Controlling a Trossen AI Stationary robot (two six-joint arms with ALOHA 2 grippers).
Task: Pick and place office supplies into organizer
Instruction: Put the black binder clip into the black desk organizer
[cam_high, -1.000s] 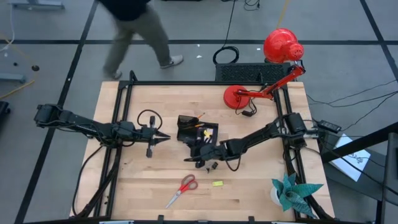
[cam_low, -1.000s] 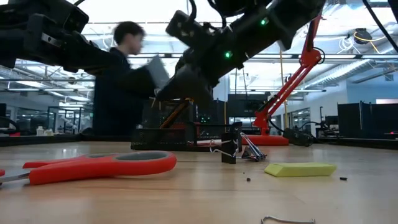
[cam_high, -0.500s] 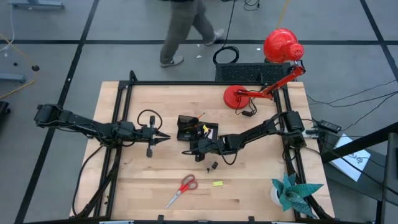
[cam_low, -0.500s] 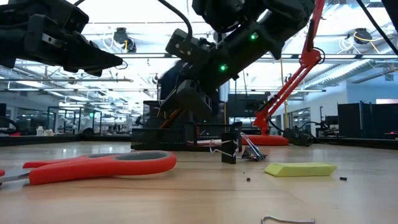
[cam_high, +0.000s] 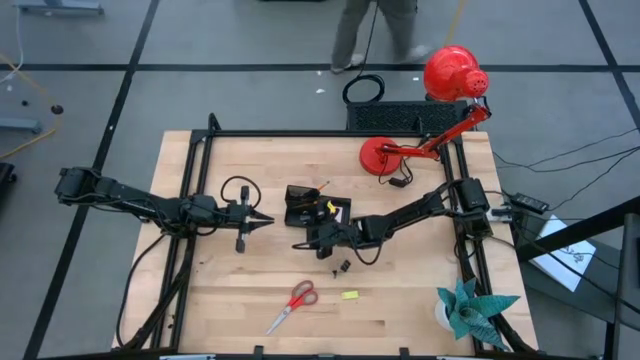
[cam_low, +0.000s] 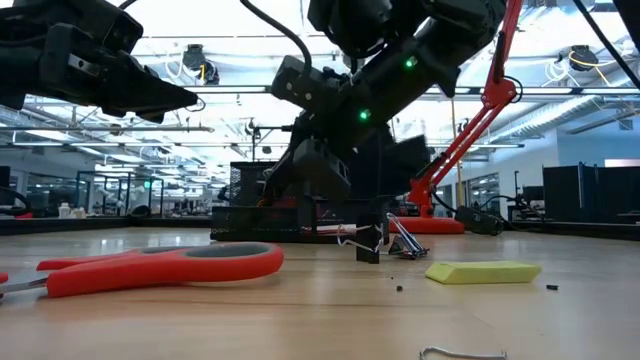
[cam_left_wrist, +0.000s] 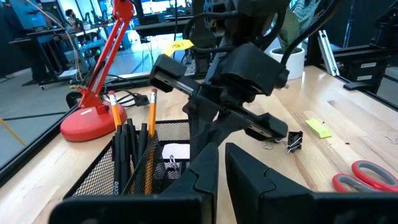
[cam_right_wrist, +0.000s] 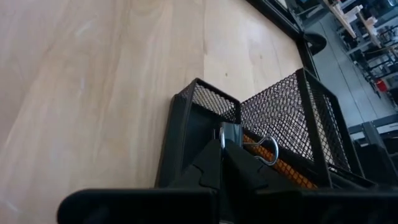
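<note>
Clip (cam_right_wrist: 225, 132) is small, hard and light, pinched in the right gripper (cam_right_wrist: 224, 151) fingers just over a corner box of the organizer (cam_right_wrist: 186, 124). Its wire loops look slippery, so holding its flat black body seems best. The left gripper (cam_high: 262, 220) waits beside, fingers nearly pressed together.

Bright, even overhead light; ceiling glare silhouettes the arms in the low view, foreground soft.
</note>
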